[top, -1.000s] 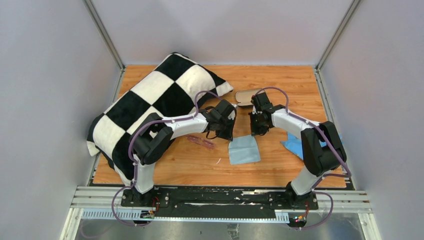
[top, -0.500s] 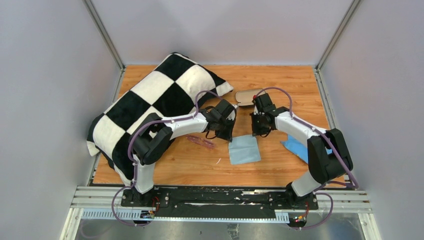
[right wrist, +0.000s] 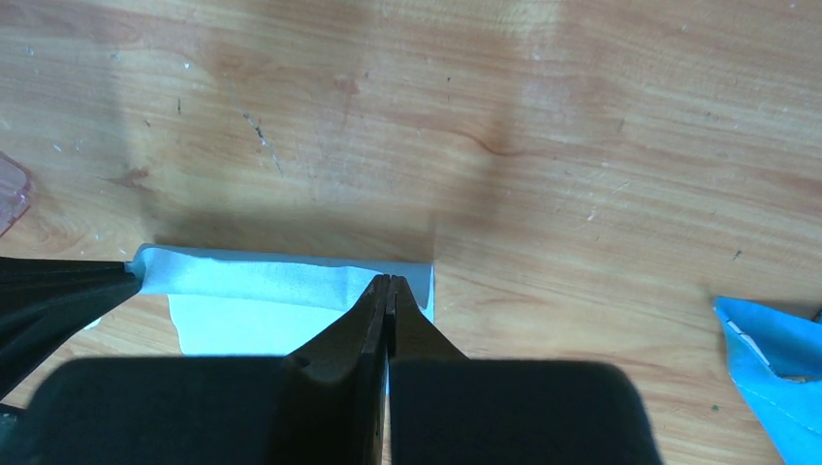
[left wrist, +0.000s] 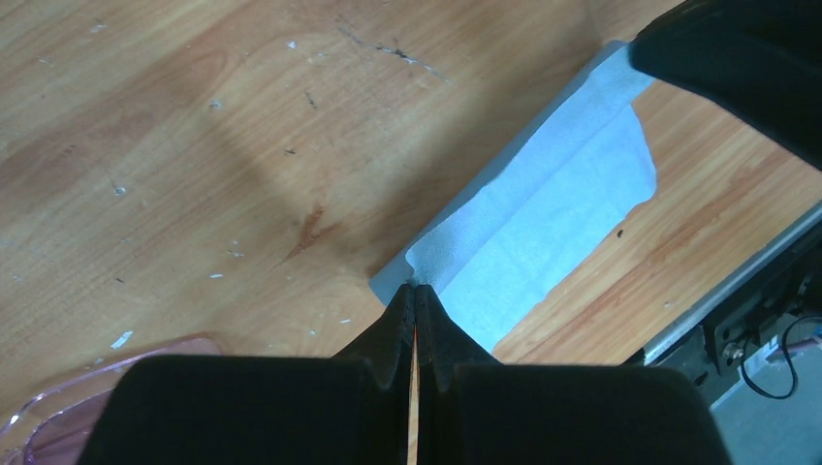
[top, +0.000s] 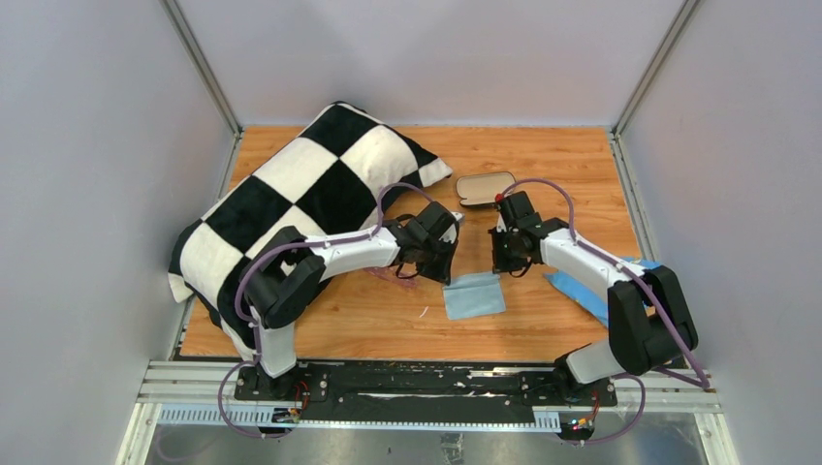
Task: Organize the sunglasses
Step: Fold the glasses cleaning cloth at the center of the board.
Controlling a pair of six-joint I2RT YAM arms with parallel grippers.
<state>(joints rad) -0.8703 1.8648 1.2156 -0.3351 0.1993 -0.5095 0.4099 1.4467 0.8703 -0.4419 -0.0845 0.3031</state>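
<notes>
The sunglasses (top: 392, 275), a slim translucent pink pair, lie on the wood left of the light blue cloth (top: 475, 295), partly under my left arm. They also show in the left wrist view's bottom left corner (left wrist: 58, 426) and at the right wrist view's left edge (right wrist: 10, 189). My left gripper (top: 444, 275) is shut on the cloth's far left corner (left wrist: 426, 262). My right gripper (top: 501, 267) is shut on the cloth's far edge near its right corner (right wrist: 291, 281). The far edge is lifted and doubled over the cloth.
The open dark oval glasses case (top: 485, 188) with tan lining lies behind the grippers. A black and white checkered pillow (top: 291, 194) fills the far left. A second, brighter blue cloth (top: 582, 288) lies under the right arm, also seen in the right wrist view (right wrist: 775, 358).
Both grippers have moved toward the near edge, drawing the cloth's far edge with them. The right arm no longer covers the glasses case.
</notes>
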